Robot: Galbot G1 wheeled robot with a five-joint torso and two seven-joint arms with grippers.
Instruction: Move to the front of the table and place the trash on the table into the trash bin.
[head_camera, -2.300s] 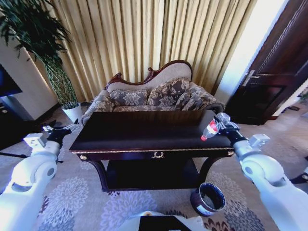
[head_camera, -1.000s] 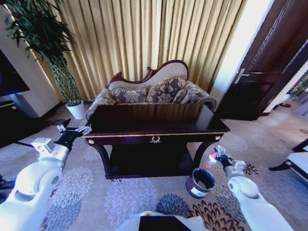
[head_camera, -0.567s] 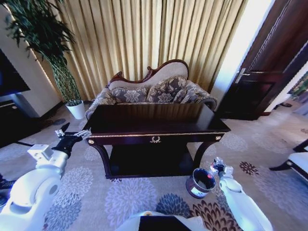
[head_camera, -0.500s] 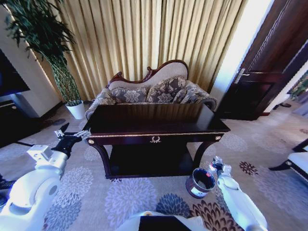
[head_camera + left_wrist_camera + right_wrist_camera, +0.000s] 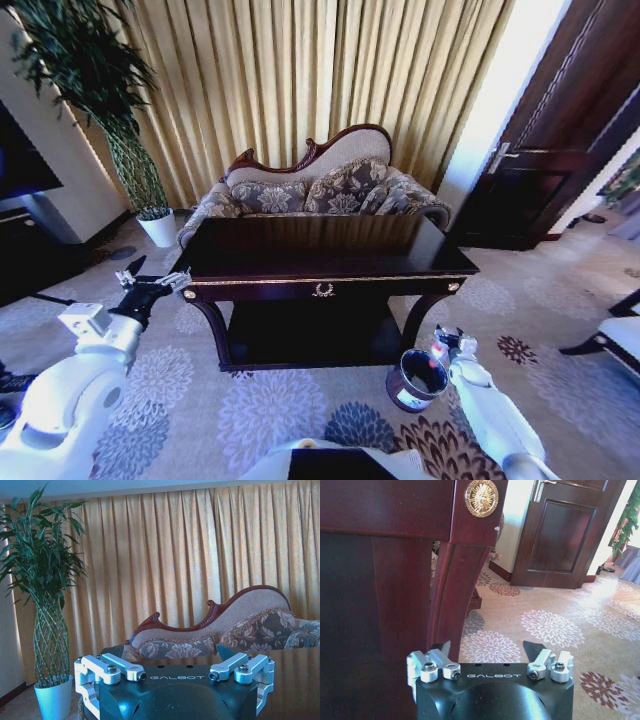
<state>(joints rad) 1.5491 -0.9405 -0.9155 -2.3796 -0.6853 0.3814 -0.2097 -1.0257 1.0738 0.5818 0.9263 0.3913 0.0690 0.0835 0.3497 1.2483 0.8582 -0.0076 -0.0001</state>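
The dark glossy table (image 5: 320,262) stands straight ahead, its top bare. The small dark trash bin (image 5: 404,386) sits on the carpet by the table's right front leg. My right gripper (image 5: 440,345) hangs at the bin's far rim. A small red and white bit that looks like the bottle (image 5: 436,353) shows right under it at the bin's mouth. In the right wrist view the gripper (image 5: 489,650) is open with nothing between its fingers, facing the table leg (image 5: 452,595). My left gripper (image 5: 152,280) is open off the table's left front corner.
A patterned sofa (image 5: 320,195) stands behind the table before gold curtains. A white plant pot (image 5: 160,228) is at the back left, a dark door (image 5: 540,170) at the right, and a chair (image 5: 622,335) at the right edge. Flowered carpet lies all around.
The camera drew back from the table. My right gripper came down from the table's right end to the bin with the bottle and now stands open. The left arm moved too, at nearly the same height.
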